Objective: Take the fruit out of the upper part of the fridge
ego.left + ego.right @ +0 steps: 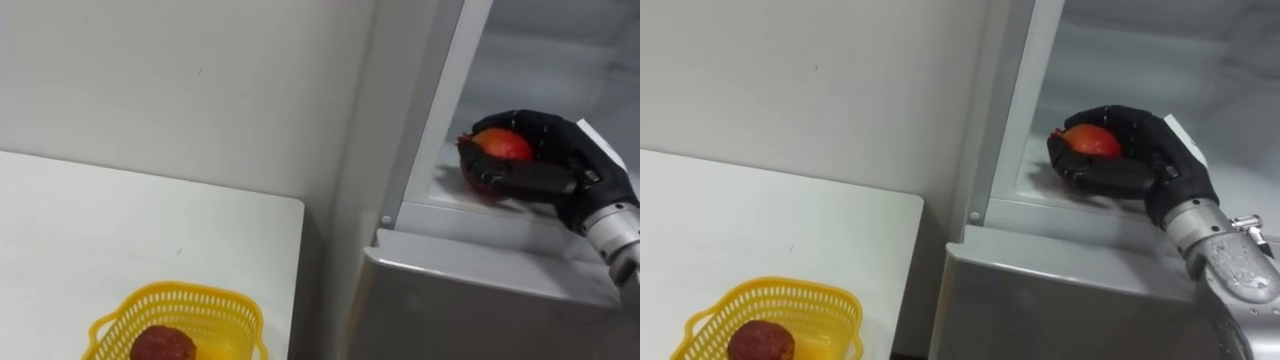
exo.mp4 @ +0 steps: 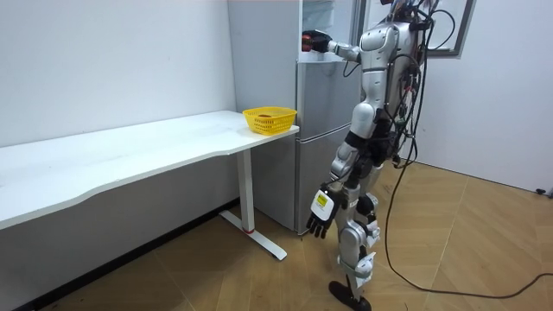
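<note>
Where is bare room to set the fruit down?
The white table is bare between the wall and the yellow basket. The basket holds a dark red fruit. The right hand, fingers round the red fruit, occupies the fridge shelf.

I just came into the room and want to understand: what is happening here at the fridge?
The robot stands at the grey fridge, beside the white table. Its right hand is inside the open upper compartment, curled round a round red-orange fruit, not yet taken out. A yellow plastic basket with a dark red fruit in it sits on the table. The left hand hangs by its side.
</note>
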Robot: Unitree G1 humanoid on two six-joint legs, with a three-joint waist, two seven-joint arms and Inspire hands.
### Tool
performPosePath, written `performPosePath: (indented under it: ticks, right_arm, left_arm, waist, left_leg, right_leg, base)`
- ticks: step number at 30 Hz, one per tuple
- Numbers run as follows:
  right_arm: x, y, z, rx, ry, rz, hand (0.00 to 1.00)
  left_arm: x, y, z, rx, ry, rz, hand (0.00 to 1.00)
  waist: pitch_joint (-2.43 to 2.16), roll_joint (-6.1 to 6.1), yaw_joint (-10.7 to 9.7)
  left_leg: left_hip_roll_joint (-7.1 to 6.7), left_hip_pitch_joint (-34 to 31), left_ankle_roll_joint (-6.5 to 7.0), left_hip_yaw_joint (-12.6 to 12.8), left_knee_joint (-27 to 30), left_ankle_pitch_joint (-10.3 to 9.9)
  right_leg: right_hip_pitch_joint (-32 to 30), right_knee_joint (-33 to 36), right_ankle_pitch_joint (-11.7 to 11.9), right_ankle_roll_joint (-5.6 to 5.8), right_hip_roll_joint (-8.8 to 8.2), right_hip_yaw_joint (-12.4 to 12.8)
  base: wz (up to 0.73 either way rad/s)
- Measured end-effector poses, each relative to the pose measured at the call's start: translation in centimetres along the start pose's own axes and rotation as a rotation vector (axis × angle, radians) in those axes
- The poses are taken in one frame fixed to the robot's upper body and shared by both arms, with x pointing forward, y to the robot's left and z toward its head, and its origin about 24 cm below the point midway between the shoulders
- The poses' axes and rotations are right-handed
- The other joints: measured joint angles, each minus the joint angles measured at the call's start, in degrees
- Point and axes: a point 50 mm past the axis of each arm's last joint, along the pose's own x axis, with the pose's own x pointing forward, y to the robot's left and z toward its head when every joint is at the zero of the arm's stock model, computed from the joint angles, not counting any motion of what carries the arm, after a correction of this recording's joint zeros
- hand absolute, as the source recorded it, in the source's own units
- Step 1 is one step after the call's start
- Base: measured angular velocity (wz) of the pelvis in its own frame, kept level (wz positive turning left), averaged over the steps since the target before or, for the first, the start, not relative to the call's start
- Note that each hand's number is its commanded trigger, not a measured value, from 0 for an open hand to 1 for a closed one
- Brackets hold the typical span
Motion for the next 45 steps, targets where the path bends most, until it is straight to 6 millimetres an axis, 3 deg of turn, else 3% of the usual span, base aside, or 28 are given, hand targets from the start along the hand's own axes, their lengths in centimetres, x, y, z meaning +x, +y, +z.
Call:
performPosePath:
  ticks: [5, 10, 14, 24, 34, 40, 45]
  right_arm:
    - [-0.6, 0.5, 0.8, 0.006, -0.050, -0.017, 1.00]
    - [-2.9, 2.2, 2.4, 0.012, -0.148, 0.043, 1.00]
    - [-3.8, 2.7, 2.6, 0.044, -0.162, 0.050, 1.00]
    - [-5.6, 4.1, 4.1, 0.091, -0.229, 0.154, 1.00]
    - [-6.7, 5.3, 5.8, 0.164, -0.311, 0.317, 1.00]
    - [-7.2, 7.1, 5.6, 0.163, -0.302, 0.479, 1.00]
    - [-7.7, 9.1, 5.4, 0.177, -0.299, 0.605, 1.00]
  left_arm:
    - [0.1, 0.2, 0.5, 0.000, -0.012, 0.014, 0.00]
    - [0.1, 0.5, 0.4, -0.001, -0.046, 0.033, 0.00]
    - [0.1, 0.5, 0.5, -0.002, -0.061, 0.044, 0.00]
    - [0.0, 0.4, 0.3, -0.013, -0.077, 0.047, 0.00]
    - [-0.1, 0.1, -0.2, -0.041, -0.098, 0.027, 0.00]
    - [-0.1, 0.1, 0.0, -0.036, -0.100, 0.018, 0.00]
    - [0.0, 0.0, 0.4, -0.014, -0.105, -0.002, 0.00]
  waist:
    - [-0.08, 0.24, -0.27]
    - [0.01, 0.98, -0.74]
    - [0.04, 1.36, -1.07]
    - [-0.30, 3.02, -3.28]
    - [-0.34, 2.88, -5.26]
    - [-0.39, 2.45, -4.74]
    - [0.11, 1.90, -2.97]
  left_leg:
    - [0.10, -0.12, -0.03, 0.39, -0.12, -0.02]
    - [0.13, 0.14, -0.02, 1.09, -0.75, -0.03]
    - [0.13, 0.08, -0.02, 1.37, -0.83, -0.03]
    - [0.10, 0.04, 0.20, 2.70, -1.13, -0.17]
    - [0.10, -0.30, 0.25, 2.73, -1.15, -0.21]
    - [0.09, -1.18, 0.25, 2.51, -0.85, -0.20]
    - [0.10, -1.22, 0.25, 2.59, -0.87, -0.19]
  right_leg:
    - [-0.36, -0.03, 0.00, 0.00, 0.15, 0.74]
    - [-0.54, -0.08, 0.00, 0.02, 0.33, 1.34]
    - [-0.73, -0.05, -0.02, 0.06, 0.34, 1.47]
    - [-1.55, 0.19, 0.01, 0.21, 0.43, 2.11]
    - [-1.85, 0.11, -0.03, 0.27, 0.39, 2.01]
    - [-2.54, 0.25, -0.01, 0.25, 0.33, 2.09]
    - [-2.70, 0.31, 0.00, 0.23, 0.39, 2.18]
  base:
    - [-0.05]
    - [-0.05]
    - [-0.01]
    - [-0.06]
    - [-0.01]
    - [0.01]
    - [-0.02]
